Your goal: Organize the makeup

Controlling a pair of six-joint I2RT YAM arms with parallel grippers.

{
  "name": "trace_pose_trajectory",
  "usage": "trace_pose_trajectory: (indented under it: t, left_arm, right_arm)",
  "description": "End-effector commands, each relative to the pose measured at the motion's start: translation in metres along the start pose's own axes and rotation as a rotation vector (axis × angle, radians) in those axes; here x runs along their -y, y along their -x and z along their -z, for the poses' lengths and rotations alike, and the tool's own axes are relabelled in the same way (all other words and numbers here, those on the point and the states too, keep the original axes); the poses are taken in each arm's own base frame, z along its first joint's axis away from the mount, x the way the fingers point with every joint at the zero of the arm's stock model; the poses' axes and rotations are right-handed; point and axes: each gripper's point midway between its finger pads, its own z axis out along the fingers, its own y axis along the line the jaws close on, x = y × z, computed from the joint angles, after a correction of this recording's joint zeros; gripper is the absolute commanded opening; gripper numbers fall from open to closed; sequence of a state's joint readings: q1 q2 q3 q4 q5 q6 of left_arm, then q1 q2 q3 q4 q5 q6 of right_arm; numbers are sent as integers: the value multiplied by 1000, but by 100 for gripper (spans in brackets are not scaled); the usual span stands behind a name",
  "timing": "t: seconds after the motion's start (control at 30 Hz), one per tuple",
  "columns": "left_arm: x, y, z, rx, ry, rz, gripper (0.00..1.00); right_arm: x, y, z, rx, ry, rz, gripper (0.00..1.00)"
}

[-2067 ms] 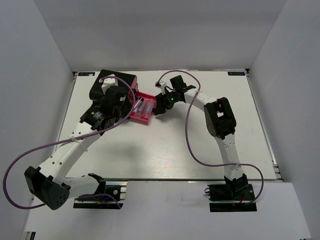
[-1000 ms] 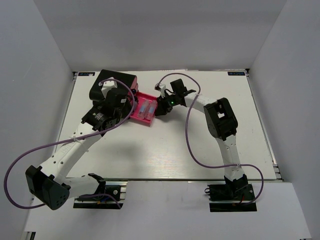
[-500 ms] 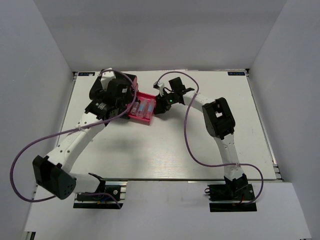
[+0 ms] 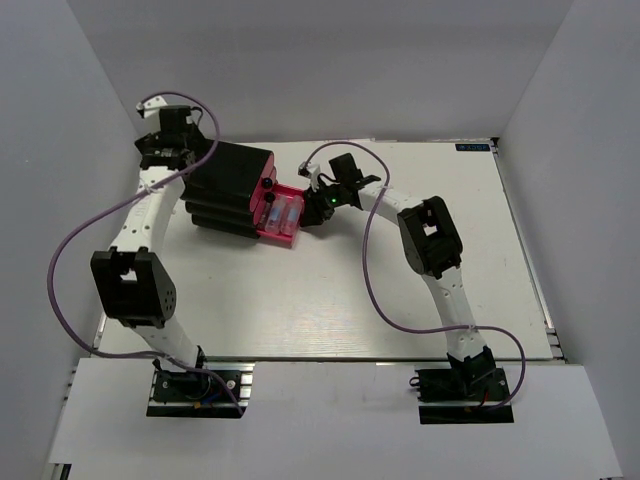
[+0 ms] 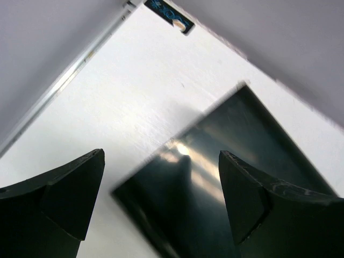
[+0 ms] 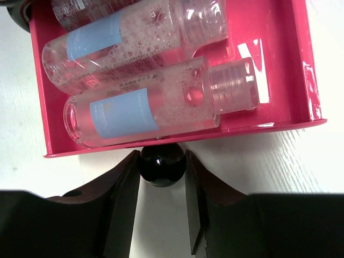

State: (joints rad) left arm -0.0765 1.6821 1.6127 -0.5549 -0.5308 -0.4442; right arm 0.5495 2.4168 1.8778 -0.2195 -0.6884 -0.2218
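Right hand [image 4: 316, 209] pinches the black knob [image 6: 161, 163] of the pink drawer [image 6: 290, 64], and the black box [image 4: 225, 190] lies directly left in the top view. The clear bottles [image 6: 142, 105] lie inside, with their long axes parallel to the drawer front. Left hand [image 5: 161, 199] is wide, empty and farther off, at upper left.

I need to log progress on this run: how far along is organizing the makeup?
Done: clear bottles lie in the pink drawer of the black box; no loose makeup shows on the table. In hand: the right gripper is shut on the drawer's black knob; the left gripper hangs open near the box. Left: the drawer stands open, so closing it looks like what remains.
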Motion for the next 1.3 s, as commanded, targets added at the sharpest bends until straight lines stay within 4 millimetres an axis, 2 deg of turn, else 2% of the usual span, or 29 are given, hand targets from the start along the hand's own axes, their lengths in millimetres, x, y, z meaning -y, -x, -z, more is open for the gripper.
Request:
trace_pose_trajectory:
  t: [0.0,0.07,0.1,0.2,0.27,0.33,0.37,0.47,0.63,0.83,0.87,0.97,1.13,1.2,1.27]
  left_arm:
    - [-4,20,-21,-4,-42,62,96]
    - [-6,22,-35,-38,-91,108,96]
    - [-10,17,-49,-64,-92,120,96]
    - [3,8,-57,-110,-182,148,96]
    - [-1,-2,-63,-150,-214,159,96]
    - [4,-10,-64,-175,-276,167,95]
    - [6,-25,-63,-222,-319,170,95]
    - [8,-45,-63,-279,-372,180,93]
    - [16,-55,-57,-320,-458,183,92]
    - [14,-73,-52,-377,-483,196,91]
    - [14,-75,-50,-381,-488,196,91]
    - [13,-85,-47,-409,-496,197,91]
    - [14,-89,-44,-425,-509,203,91]
    - [15,-89,-45,-429,-506,210,91]
    - [16,-87,-45,-427,-503,223,91]
  right_arm:
    - [1,15,-7,33,0,59,13]
    - [0,16,-8,36,3,63,13]
    - [0,17,-7,39,6,62,13]
    - [2,20,-5,52,8,62,12]
    - [-3,25,-8,64,29,72,11]
    - [-3,34,-9,88,34,92,10]
    - [-3,35,-12,92,37,98,10]
    - [-6,48,-22,114,50,128,10]
    - [-11,72,-41,166,40,175,10]
    - [-19,87,-62,212,26,181,8]
    - [-19,97,-63,250,19,198,8]
    - [-27,107,-72,287,16,231,7]
    - [-35,113,-83,308,12,241,6]
    - [-38,110,-83,301,12,233,9]
    - [-38,109,-82,298,6,226,24]
